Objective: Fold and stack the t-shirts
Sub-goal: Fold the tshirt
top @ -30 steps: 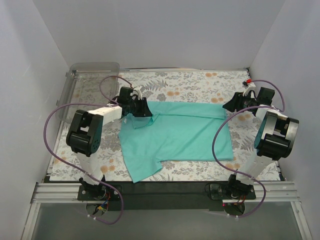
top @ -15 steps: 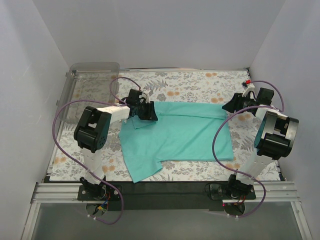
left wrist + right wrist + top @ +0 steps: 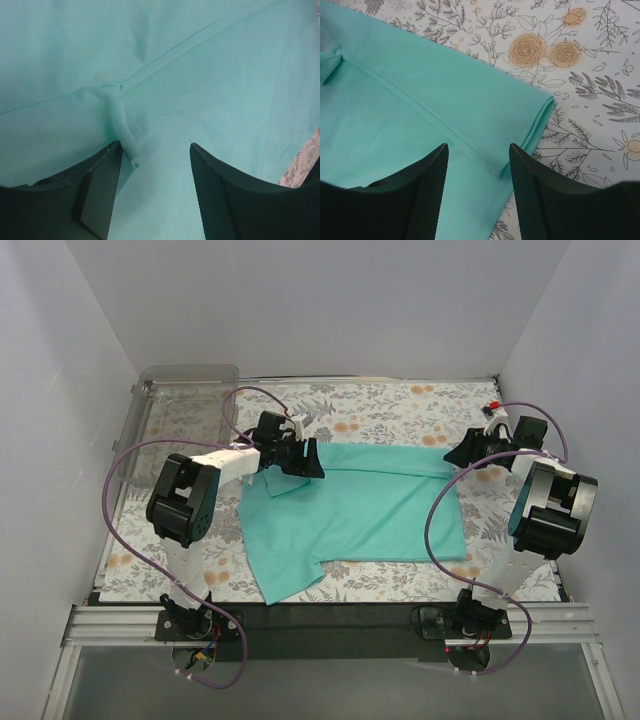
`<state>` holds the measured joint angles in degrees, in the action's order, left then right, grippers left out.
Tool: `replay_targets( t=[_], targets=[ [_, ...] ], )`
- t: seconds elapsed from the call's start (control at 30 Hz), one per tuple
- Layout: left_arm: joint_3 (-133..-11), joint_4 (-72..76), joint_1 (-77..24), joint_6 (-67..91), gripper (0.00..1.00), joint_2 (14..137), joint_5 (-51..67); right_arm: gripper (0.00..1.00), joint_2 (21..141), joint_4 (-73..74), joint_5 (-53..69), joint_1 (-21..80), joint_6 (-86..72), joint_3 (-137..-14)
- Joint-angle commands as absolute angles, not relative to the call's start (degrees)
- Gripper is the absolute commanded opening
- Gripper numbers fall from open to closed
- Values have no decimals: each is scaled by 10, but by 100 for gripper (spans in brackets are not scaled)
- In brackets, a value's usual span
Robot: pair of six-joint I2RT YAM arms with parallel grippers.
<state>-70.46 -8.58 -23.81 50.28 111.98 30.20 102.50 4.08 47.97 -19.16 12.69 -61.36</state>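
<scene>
On the flowery table [image 3: 380, 405] we've got the teal t-shirt [image 3: 360, 505]; left gripper [image 3: 155, 150] low over it, right gripper [image 3: 477, 147] above its corner, both with jaws apart.

T-shirt [image 3: 420, 110]: teal, lying flat, edge of its folded-over side running diagonally (folded corner at right).
Right gripper [image 3: 477, 155]: jaws apart over the cloth, gripping nothing.
Table cover [image 3: 590, 75]: floral print.
</scene>
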Motion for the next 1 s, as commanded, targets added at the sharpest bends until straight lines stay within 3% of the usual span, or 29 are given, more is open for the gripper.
replay_targets(
  t=[0.0,0.13,0.37,0.97],
  targets=[
    [-731,-92,-239,493,53,1097,355,50,1024,61,489,-192,155,-644],
    [-706,-75,-239,483,55,1028,295,50,1014,94,478,-192,195,-663],
    [-611,-34,-230,475,78,841,145,50,1027,137,432,-192,218,-699],
    [-418,-116,-179,577,79,598,72,43,1119,184,330,-151,177,-774]
  ],
)
